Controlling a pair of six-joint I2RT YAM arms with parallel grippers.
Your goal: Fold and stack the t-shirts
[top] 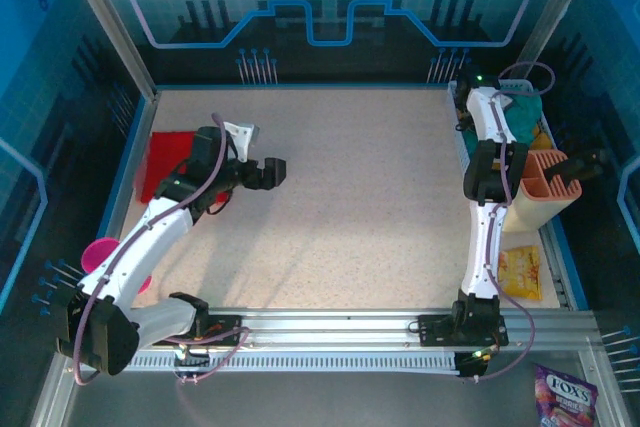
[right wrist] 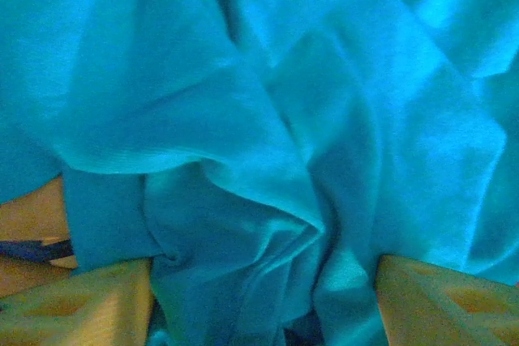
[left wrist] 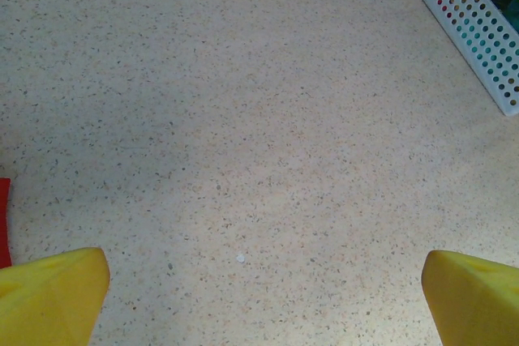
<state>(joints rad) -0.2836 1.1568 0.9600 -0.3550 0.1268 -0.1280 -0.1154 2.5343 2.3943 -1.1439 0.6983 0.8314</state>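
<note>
The tabletop [top: 370,207] is mostly bare speckled surface. At its far right corner sits the perforated basket [left wrist: 474,34], and my right arm reaches down into it.

The teal t-shirt [right wrist: 268,119] lies crumpled in that basket in deep folds. The red t-shirt [top: 165,162] lies flat at the left edge of the tabletop, looking already folded.

My left tool [top: 270,173] hangs over bare tabletop just right of the red shirt, jaws wide and holding nothing. My right tool [right wrist: 263,281] has its fingers set apart with bunched teal cloth between them. I cannot tell whether they grip it or only straddle it.

The risk I see is a poor pinch: closing on one loose fold could let the shirt slip as I lift. Closing too deep could catch a second layer or the mustard-looking cloth [right wrist: 28,216] beside it. The shirt could also snag on the basket wall and drag the basket.
</note>
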